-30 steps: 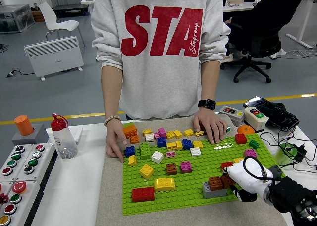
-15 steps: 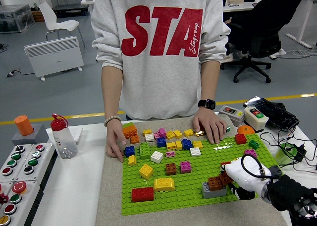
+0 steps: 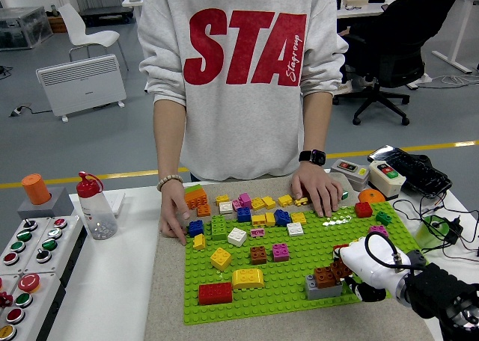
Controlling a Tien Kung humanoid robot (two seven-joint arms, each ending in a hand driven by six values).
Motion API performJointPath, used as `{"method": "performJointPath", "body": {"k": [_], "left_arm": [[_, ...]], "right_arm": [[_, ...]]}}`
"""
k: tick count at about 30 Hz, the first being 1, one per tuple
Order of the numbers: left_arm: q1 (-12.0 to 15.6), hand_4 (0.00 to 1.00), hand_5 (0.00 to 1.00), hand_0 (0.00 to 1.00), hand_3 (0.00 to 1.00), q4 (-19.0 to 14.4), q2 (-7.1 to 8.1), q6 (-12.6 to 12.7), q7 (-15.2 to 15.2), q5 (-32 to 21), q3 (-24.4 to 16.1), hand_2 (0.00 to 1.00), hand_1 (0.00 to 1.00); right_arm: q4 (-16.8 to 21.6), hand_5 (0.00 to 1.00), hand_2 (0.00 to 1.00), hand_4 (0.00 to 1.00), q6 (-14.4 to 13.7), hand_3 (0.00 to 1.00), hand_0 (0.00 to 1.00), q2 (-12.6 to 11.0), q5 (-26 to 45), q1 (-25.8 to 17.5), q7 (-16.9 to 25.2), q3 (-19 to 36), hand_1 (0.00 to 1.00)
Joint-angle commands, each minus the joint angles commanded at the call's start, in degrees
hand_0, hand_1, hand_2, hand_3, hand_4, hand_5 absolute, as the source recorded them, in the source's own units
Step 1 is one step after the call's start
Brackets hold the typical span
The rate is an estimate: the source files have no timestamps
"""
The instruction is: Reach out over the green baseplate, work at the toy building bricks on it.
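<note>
- On the white table [image 3: 112, 281] we see a person in a grey sweatshirt with red letters [image 3: 243, 72] standing at the far side, both of the person's hands resting on the far edge of the baseplate: one hand [image 3: 174, 214] at its far left corner, the other hand [image 3: 318, 191] near its far right.
- The flat green studded baseplate [image 3: 299, 270] lies on a beige mat [image 3: 165, 296] in the middle of the table, with many coloured toy bricks scattered over it.
- Our right robot hand [image 3: 368, 272], white-shelled on a black arm, reaches in from the lower right; its fingers curl against a tilted brown brick just right of the brown one on a grey brick [image 3: 322, 281] at the baseplate's near right, but we cannot tell whether they truly grip it.
- A red rectangular brick [image 3: 215, 292] and a yellow brick [image 3: 248, 279] sit side by side near the front edge.
</note>
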Motion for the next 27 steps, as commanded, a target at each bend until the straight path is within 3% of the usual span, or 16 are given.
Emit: {"method": "performJointPath", "body": {"k": [27], "left_arm": [[0.02,0.284,0.998,0.651,0.565,0.0,-0.06,0.02,0.02,0.0,-0.01,0.668,0.69]], "right_arm": [[-0.75,0.233,0.456,0.384,-0.26,0.489,0.213,-0.59,3.77,-1.17,1.68,2.44,0.354]]}}
